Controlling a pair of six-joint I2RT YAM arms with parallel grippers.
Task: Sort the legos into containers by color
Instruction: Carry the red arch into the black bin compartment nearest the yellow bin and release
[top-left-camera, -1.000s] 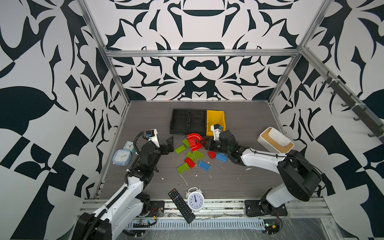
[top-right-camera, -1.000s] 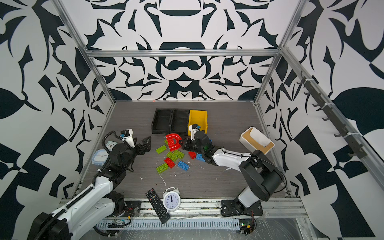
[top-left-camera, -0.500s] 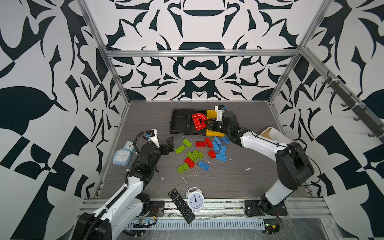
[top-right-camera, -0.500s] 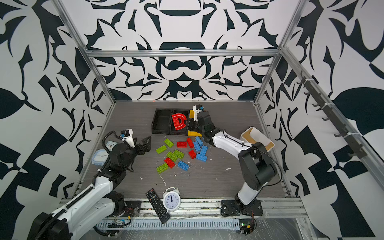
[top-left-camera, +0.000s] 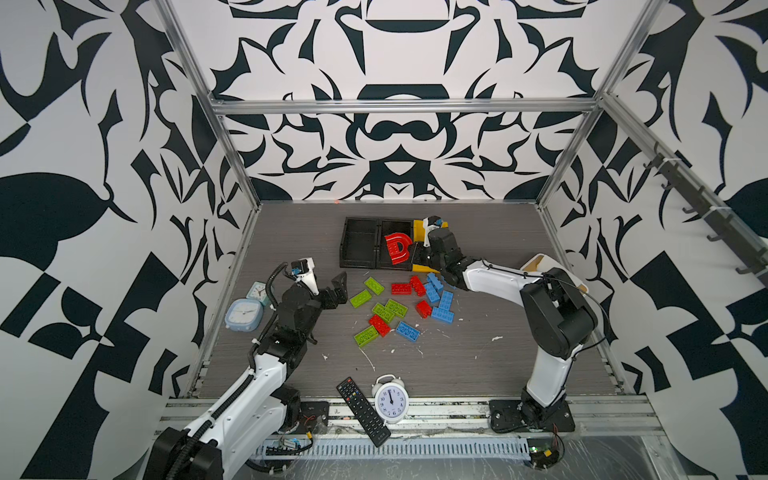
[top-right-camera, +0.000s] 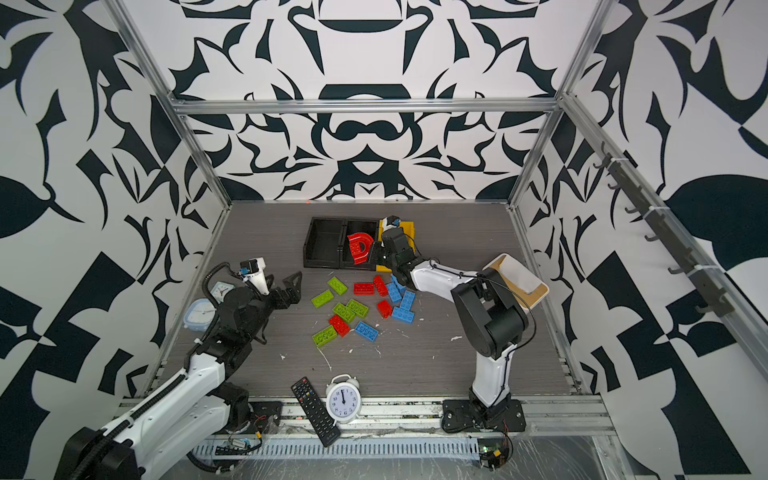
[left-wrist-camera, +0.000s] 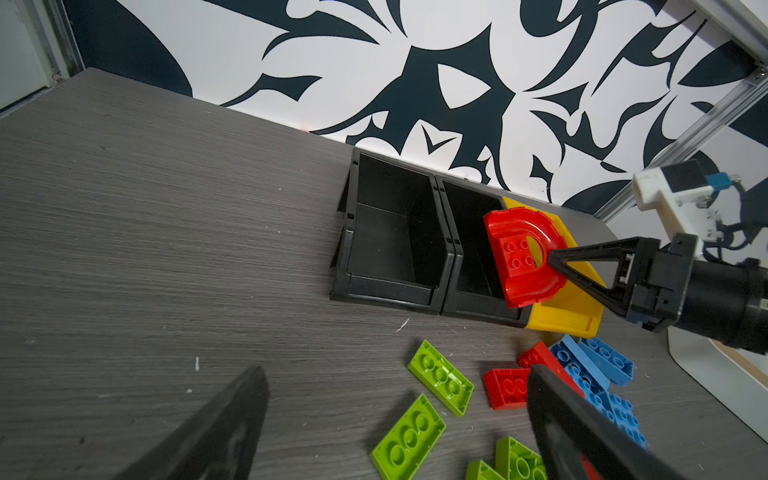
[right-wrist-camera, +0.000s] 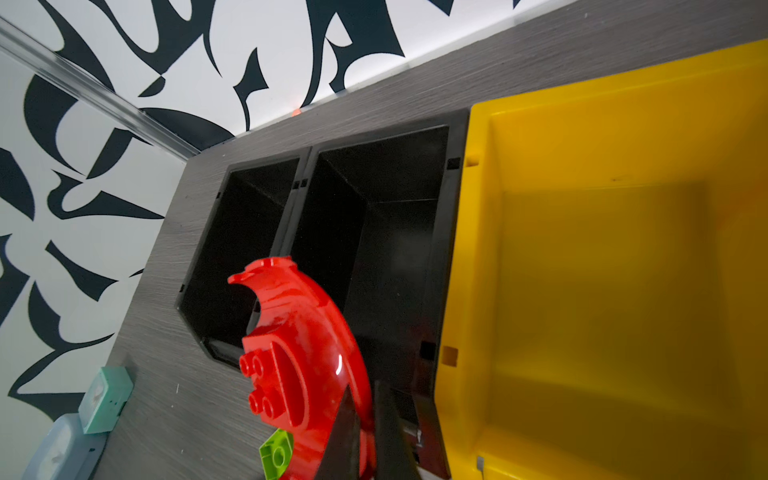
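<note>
Your bench (top-left-camera: 291, 249) carries the twin black bins (top-left-camera: 359, 249) and the yellow bin (right-wrist-camera: 623, 249) at centre frame, all apparently empty. Your right claw (left-wrist-camera: 552, 259) is clamped on the red arch (top-left-camera: 397, 248), poised over the right-hand black bin, probably for release. Loose legos (top-left-camera: 395, 309) lie below; the left claw (top-left-camera: 337, 289) gapes empty.

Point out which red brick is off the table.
The red arch, pinched in the right end effector above the black bins; the other red bricks lie on the table.
</note>
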